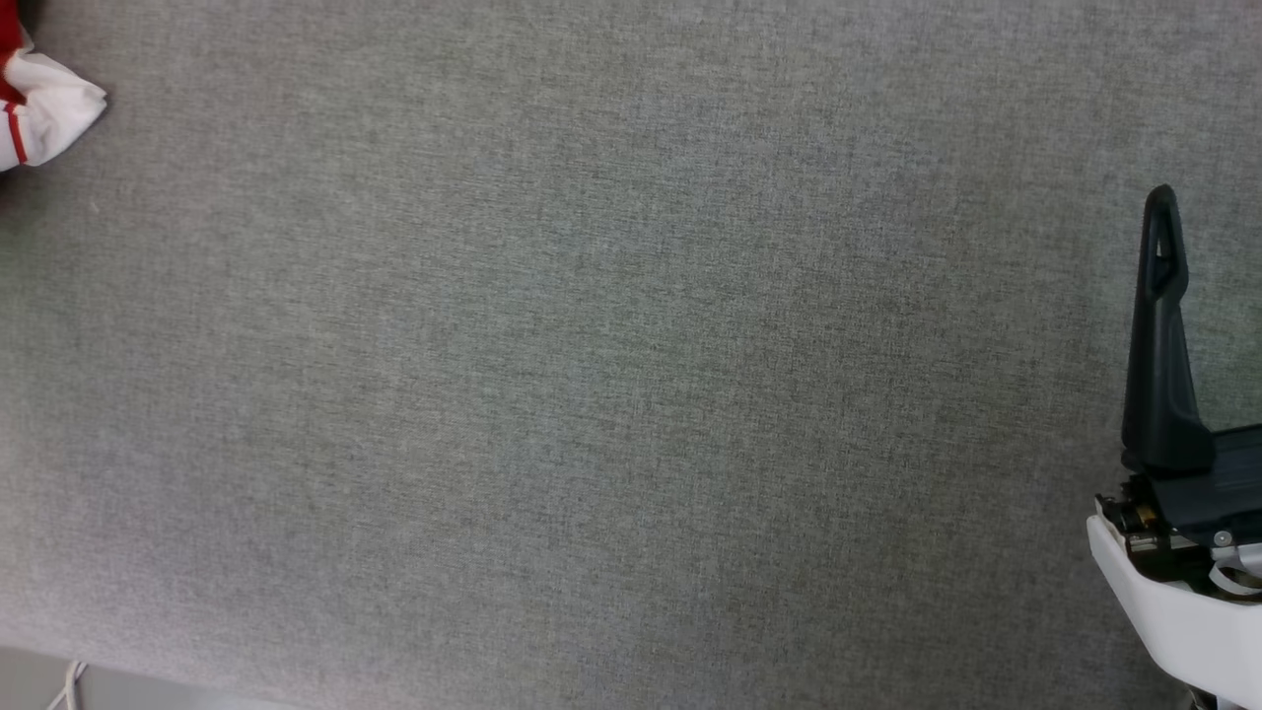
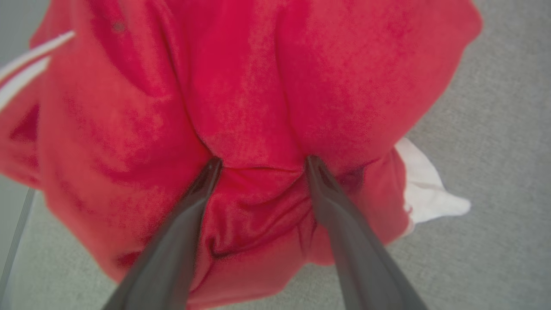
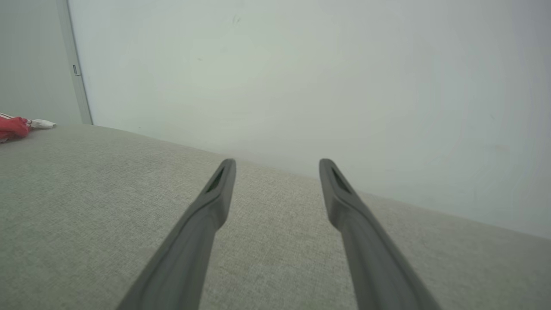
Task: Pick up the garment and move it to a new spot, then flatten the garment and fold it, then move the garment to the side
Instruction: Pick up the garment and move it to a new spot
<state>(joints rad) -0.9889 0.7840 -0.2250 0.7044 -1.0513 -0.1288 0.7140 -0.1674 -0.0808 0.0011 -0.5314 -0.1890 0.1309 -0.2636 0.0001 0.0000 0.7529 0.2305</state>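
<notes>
The garment (image 2: 258, 86) is a crumpled red heap with a white sleeve (image 2: 424, 185) sticking out at its right, lying on the grey cloth-covered table (image 2: 495, 215). My left gripper (image 2: 261, 161) stands open right over it, both fingertips sunk into the red cloth with a fold bulging between them. In the head view a corner of the garment (image 1: 49, 118), white with a red stripe, shows at the far upper left. From the right wrist the garment (image 3: 13, 127) is a small red lump far off to the left. My right gripper (image 3: 277, 165) hangs open above bare table, one finger (image 1: 1161, 325) showing at the right edge.
The grey table (image 1: 592, 394) spreads wide between the garment and my right arm. Its near edge runs along the lower left, with a white cable (image 1: 67, 688) beyond it. A pale wall (image 3: 301, 77) rises behind the table's far edge.
</notes>
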